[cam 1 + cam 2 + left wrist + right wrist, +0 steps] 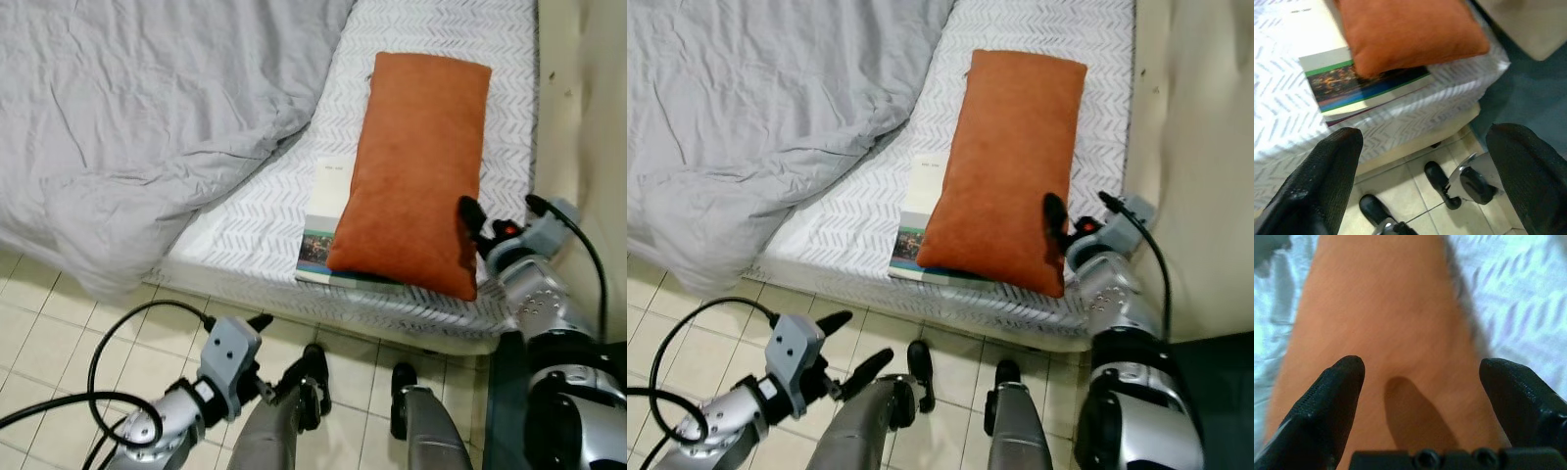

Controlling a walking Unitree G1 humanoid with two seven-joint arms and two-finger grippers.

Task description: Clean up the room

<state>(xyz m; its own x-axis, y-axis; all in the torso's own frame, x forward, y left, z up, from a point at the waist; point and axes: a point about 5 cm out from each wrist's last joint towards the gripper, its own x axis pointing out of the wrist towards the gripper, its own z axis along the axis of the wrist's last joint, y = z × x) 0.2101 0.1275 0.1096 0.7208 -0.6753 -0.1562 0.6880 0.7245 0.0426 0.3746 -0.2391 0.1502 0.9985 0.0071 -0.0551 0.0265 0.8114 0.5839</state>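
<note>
An orange pillow (416, 166) lies lengthwise on the patterned mattress (255, 220), its near end covering part of a book (328, 211) with a colourful cover. My right gripper (1420, 382) is open just over the pillow's near right corner, one finger (470, 220) raised above the fabric. It casts a shadow on the pillow, and I cannot tell whether it touches. My left gripper (850, 345) is open, high over the floor in front of the bed, holding nothing. In the left wrist view the book (1352, 83) and pillow (1410, 29) lie beyond its fingers.
A crumpled grey duvet (147, 127) covers the bed's left side and hangs over the near edge. A pale wall (598, 98) stands close on the right. My feet (313, 377) are on the tiled floor (59, 323), a dark teal surface (1528, 98) beside them.
</note>
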